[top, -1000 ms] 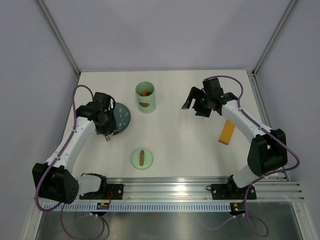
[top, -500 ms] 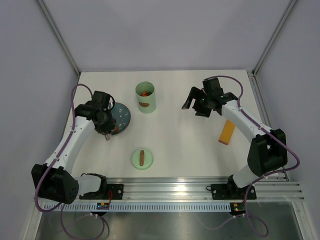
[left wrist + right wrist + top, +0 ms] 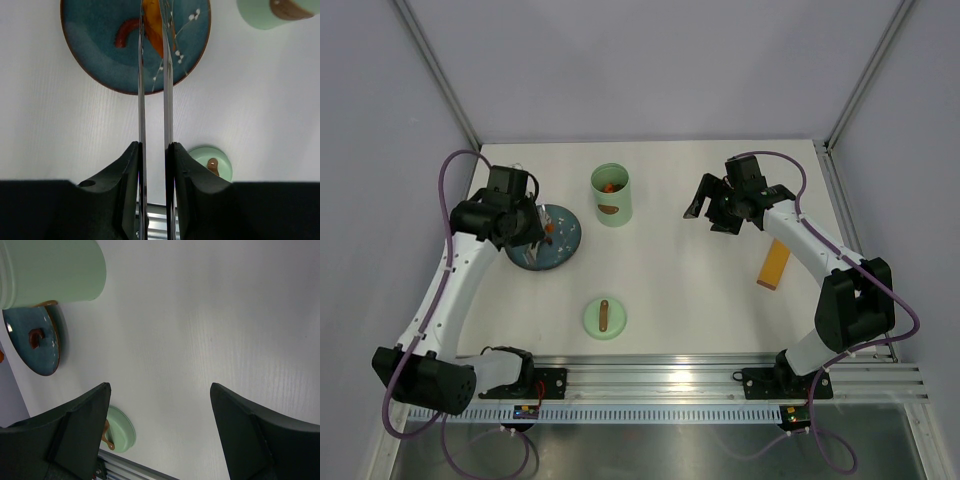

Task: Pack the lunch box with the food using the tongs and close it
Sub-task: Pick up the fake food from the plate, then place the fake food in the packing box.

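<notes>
Tongs (image 3: 167, 100) are clamped in the left hand (image 3: 154, 147). The left wrist view shows an orange piece of food (image 3: 151, 12) between their tips, over the plate (image 3: 90, 60) ahead of the fingers. From above, the lunch box (image 3: 611, 195) is seen open to that hand's right, its lid (image 3: 604, 318) set apart on the worktop (image 3: 700, 290). The right hand (image 3: 159, 386) is spread apart, gripping nothing.

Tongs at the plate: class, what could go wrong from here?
The left claw squeezes the tongs on an orange piece only at their tips; it may slip out on the way to the lunch box. The tall, upright lunch box has a narrow mouth, so the long tongs might knock it or miss.
</notes>
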Robot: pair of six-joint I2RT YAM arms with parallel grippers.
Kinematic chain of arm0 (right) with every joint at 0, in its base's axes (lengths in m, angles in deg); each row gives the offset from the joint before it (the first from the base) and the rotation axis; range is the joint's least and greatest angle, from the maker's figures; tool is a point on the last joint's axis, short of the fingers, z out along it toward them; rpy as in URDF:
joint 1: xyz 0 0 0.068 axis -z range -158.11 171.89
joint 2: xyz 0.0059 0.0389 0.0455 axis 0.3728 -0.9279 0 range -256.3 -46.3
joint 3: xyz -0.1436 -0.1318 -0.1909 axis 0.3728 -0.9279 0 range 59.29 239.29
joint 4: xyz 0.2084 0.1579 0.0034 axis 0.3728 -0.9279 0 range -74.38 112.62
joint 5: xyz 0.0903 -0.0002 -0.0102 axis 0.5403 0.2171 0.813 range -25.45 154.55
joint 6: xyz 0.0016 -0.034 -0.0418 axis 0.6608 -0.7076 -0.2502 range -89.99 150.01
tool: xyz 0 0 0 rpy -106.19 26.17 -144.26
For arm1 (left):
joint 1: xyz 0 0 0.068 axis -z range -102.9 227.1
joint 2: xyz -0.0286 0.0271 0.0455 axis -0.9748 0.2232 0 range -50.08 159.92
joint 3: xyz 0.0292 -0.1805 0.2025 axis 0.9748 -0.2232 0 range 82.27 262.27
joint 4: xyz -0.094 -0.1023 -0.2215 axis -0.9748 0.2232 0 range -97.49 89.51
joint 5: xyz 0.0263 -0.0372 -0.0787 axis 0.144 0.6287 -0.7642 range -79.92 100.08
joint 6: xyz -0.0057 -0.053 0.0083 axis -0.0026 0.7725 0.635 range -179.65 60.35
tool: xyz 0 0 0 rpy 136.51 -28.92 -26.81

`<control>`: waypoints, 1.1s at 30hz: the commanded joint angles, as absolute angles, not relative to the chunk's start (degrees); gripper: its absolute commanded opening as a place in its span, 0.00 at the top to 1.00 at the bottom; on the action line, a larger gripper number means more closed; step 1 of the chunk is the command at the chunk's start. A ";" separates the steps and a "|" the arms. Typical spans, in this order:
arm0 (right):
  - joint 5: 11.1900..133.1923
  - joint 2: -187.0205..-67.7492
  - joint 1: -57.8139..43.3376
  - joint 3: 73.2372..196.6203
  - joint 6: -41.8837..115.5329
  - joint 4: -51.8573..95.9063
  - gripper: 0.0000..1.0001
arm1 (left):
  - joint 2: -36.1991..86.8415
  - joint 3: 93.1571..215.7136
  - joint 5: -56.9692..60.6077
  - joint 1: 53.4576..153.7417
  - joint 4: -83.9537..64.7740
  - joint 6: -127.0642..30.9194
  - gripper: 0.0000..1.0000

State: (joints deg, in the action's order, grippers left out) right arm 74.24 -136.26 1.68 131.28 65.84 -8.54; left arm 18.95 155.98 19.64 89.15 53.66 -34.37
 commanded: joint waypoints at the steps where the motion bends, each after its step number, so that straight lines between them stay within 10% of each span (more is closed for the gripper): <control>1: 74.48 -135.86 1.06 132.16 65.25 -7.26 0.12 | 17.59 161.89 17.30 89.14 49.04 -35.74 0.99; 20: 73.08 -134.81 1.06 132.77 65.17 -8.76 0.12 | 33.58 178.41 8.41 96.26 39.97 -35.48 1.00; 33: 72.72 -134.63 1.06 132.77 64.90 -9.28 0.12 | 37.10 177.80 7.27 97.67 38.04 -34.87 0.66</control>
